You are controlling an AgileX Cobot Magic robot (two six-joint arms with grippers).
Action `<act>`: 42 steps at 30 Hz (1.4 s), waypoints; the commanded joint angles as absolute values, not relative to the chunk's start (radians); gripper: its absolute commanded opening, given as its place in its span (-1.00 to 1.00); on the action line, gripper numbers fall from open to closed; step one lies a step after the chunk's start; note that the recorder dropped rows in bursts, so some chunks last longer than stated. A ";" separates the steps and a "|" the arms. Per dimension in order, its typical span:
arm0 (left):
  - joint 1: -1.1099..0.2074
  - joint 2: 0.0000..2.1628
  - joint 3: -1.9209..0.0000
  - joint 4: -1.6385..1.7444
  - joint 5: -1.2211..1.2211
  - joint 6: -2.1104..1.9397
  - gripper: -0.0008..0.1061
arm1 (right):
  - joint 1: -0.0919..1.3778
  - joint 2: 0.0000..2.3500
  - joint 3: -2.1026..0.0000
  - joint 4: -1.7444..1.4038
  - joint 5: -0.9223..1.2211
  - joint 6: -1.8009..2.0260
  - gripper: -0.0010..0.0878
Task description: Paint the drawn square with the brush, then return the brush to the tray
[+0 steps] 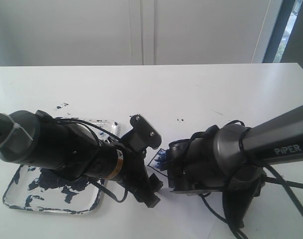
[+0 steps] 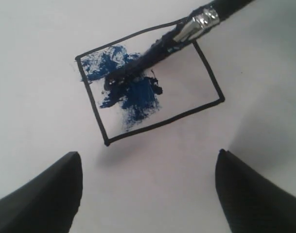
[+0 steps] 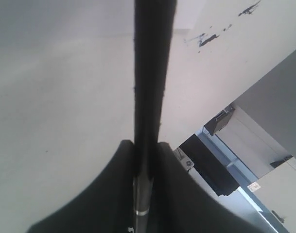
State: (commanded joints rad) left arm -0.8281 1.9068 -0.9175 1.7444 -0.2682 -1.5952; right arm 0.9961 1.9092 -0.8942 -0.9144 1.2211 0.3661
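The left arm (image 1: 56, 149) and right arm (image 1: 270, 139) reach low over the table (image 1: 216, 89), converging. The left gripper (image 2: 148, 162) hangs spread and empty above the drawn square (image 2: 186, 92), near the tray (image 1: 51, 209). The right gripper (image 3: 147, 148) clamps the brush (image 2: 186, 31), its tip seemingly touching the blue daub (image 2: 138, 97) inside.

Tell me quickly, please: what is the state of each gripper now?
The left gripper is open, holding nothing.
The right gripper is closed on the brush.
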 joint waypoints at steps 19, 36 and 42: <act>-0.828 1.907 -0.917 1.744 -0.264 -1.596 0.47 | 1.074 1.904 -0.894 -0.753 1.221 0.269 -0.98; -0.828 1.907 -0.917 1.744 -0.264 -1.596 0.47 | 0.910 1.908 -0.894 -0.829 1.221 0.312 -0.98; -0.828 1.907 -0.917 1.744 -0.264 -1.596 0.47 | 0.954 1.908 -0.894 -0.772 1.221 0.307 -0.98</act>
